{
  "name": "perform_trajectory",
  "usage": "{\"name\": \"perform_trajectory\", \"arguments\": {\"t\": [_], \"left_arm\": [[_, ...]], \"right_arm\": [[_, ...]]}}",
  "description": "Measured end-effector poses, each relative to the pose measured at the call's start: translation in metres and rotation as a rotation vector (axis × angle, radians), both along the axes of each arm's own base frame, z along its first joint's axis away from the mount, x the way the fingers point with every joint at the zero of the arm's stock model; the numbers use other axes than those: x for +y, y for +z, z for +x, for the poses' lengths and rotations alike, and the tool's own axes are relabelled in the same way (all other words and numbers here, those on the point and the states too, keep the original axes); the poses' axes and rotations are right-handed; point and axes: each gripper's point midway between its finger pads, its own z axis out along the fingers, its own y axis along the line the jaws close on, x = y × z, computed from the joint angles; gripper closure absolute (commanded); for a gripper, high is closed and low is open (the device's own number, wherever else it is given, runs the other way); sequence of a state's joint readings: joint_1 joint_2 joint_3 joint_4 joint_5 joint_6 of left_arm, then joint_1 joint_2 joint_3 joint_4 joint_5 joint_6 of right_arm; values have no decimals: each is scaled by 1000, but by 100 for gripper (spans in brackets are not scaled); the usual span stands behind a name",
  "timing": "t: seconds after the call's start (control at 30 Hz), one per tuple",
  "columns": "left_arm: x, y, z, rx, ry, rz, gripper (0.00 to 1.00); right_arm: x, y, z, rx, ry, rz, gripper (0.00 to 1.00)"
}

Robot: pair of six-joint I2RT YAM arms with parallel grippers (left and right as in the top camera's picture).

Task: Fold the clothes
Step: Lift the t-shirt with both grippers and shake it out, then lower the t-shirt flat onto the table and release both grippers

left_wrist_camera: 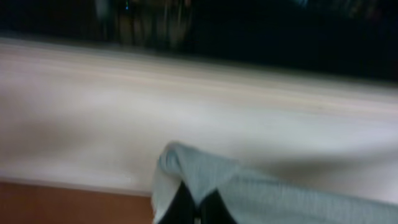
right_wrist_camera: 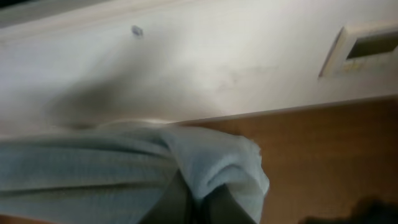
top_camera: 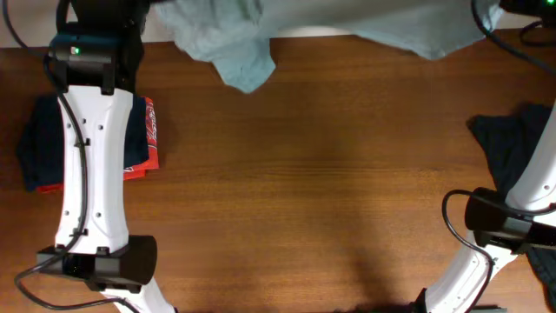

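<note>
At each wrist view's bottom edge, the left jaws and right jaws pinch a bunched fold of the shirt [left_wrist_camera: 205, 171], cloth puffing just above them. Pale grey-blue and wrinkled, it spans the overhead frame's top, one lobe hanging over the counter [top_camera: 304, 174]. The left arm [top_camera: 91, 156] and right arm [top_camera: 534, 174] reach up-frame.

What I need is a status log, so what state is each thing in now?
Left claw: shut on T-shirt.
Right claw: shut on T-shirt.
T-shirt: raised, stretched between both claws, wrinkled, one end hanging.
Navy and red garments: folded, stacked.
Dark loose garment: crumpled, unfolded.
</note>
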State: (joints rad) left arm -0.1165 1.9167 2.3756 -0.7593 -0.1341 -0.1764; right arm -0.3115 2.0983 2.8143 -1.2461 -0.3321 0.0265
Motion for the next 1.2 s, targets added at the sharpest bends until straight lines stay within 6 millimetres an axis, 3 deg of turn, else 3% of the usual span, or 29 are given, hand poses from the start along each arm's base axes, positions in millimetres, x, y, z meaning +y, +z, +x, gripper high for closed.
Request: {"name": "perform_trajectory", "arguments": {"t": [0.23, 0.3, 0.47, 0.57, 0.7, 1.07, 1.2], "left_arm": [[5, -89, -31, 374, 7, 48, 99], [7, -122, -38, 502, 11, 65, 99], [7, -202, -44, 768, 9, 98, 99], [6, -239, -47, 880, 3, 105, 99], [5, -258, -51, 947, -6, 106, 99], [3, -268, -92, 1121, -32, 94, 99], [3, -270, -107, 1183, -36, 93, 99]], "right_arm": [[5, -78, -17, 290, 7, 83, 96], [7, -103, -21, 375, 17, 99, 96], [9, -156, -32, 545, 37, 132, 96], [10, -176, -38, 609, 42, 144, 96], [12, -190, -46, 668, 52, 147, 96], [21, -202, -87, 842, 69, 178, 96], [19, -203, -89, 851, 61, 169, 96]]}}
